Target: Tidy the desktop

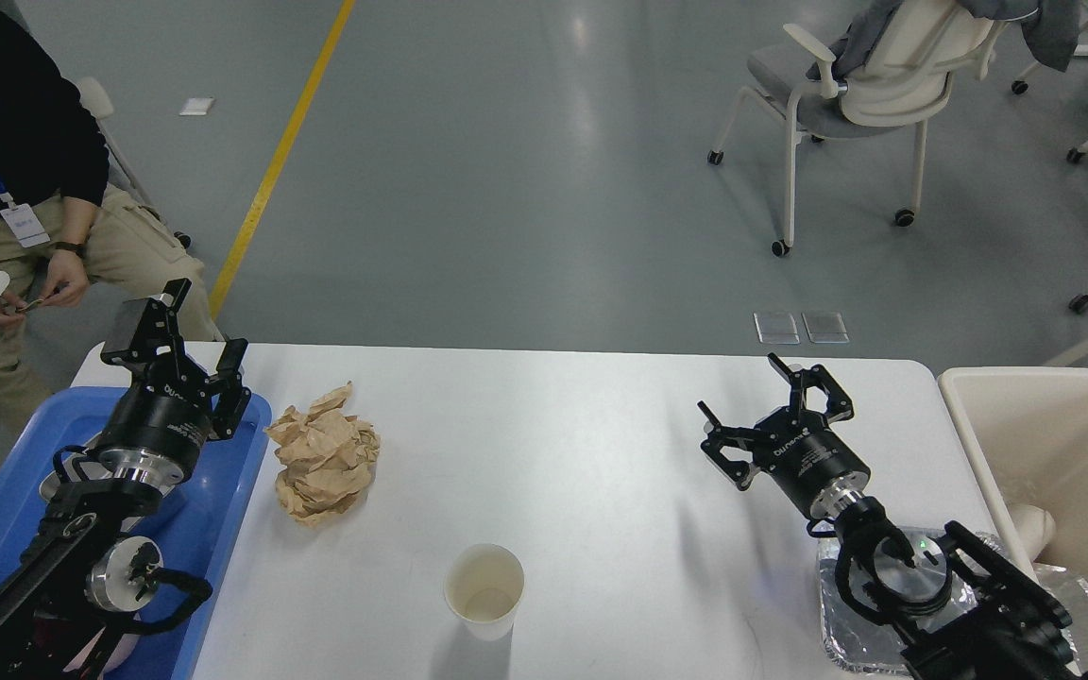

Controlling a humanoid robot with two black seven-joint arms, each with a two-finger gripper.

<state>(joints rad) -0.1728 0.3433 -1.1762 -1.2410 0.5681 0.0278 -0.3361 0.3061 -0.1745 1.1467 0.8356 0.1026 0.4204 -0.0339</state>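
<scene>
**A:** While both arms hang over it, where does the worktop (601,453) lie?

**B:** It spans the middle of the view, white with rounded corners, under and between the 2 end effectors. The left end effector (199,345) is above the worktop's left edge, over the blue tray (223,529). The right end effector (771,401) is above the worktop's right part, near the beige bin (1054,425).

**A:** Their state?

**B:** Both are spread apart and grip nothing. The left one's fingers point up and away; the right one's fingers point up and to the left.

**A:** And the arms?

**B:** The left arm rises from the lower left corner over the tray. The right arm comes in from the lower right, above a foil tray (846,623).

**A:** What sits on the worktop?

**B:** Crumpled brown paper (325,467) just beside the blue tray, and 1 upright paper cup (484,590) near the front edge, well apart from both end effectors.
</scene>
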